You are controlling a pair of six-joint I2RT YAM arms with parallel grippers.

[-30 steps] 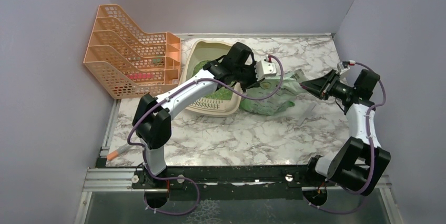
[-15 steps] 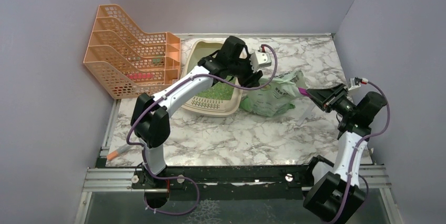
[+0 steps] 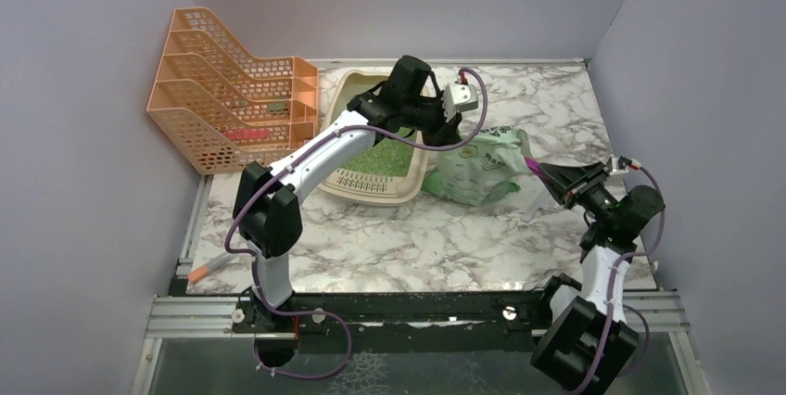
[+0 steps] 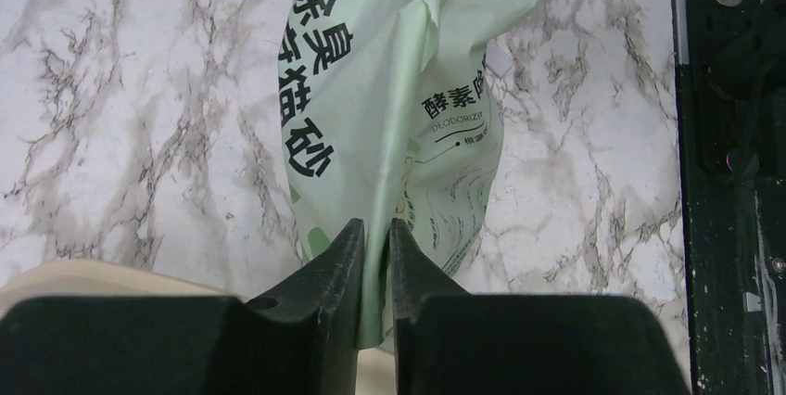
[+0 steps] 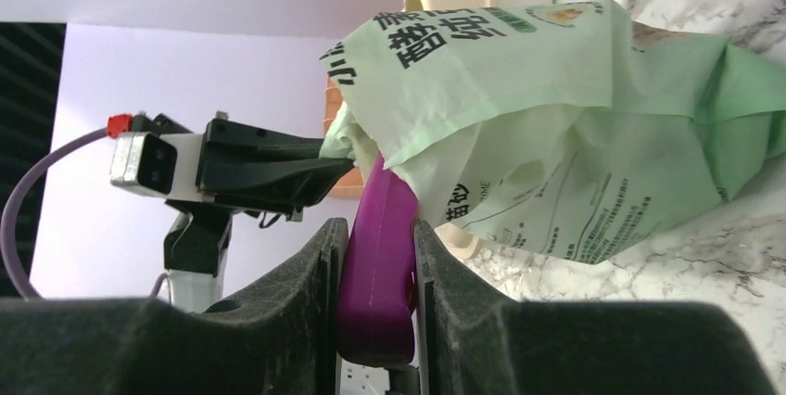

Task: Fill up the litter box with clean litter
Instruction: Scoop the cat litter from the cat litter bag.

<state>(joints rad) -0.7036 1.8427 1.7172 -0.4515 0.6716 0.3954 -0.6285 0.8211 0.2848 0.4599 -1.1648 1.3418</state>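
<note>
The beige litter box (image 3: 369, 193) sits left of centre and has green granules (image 3: 378, 159) in it. The clean litter's pale green printed bag (image 3: 484, 169) stands slumped against the box's right side. My left gripper (image 3: 451, 132) reaches over the box and is shut on a fold of the bag's film (image 4: 385, 117), which runs between the black fingers (image 4: 335, 256). My right gripper (image 3: 551, 173) comes from the right, shut on the magenta scoop's handle (image 5: 375, 256). The scoop's head is hidden inside the bag's mouth (image 5: 408, 149).
An orange mesh file rack (image 3: 232, 103) stands at the back left beside the litter box. An orange-tipped marker (image 3: 208, 269) lies on the table's near left corner. A thin clear strip (image 3: 540, 199) lies on the marble near my right gripper. Walls close in on three sides.
My left gripper let go, rose a little and closed again on the bag's upper fold. My right arm shifted toward the near side with the scoop. The bag stands more upright.
</note>
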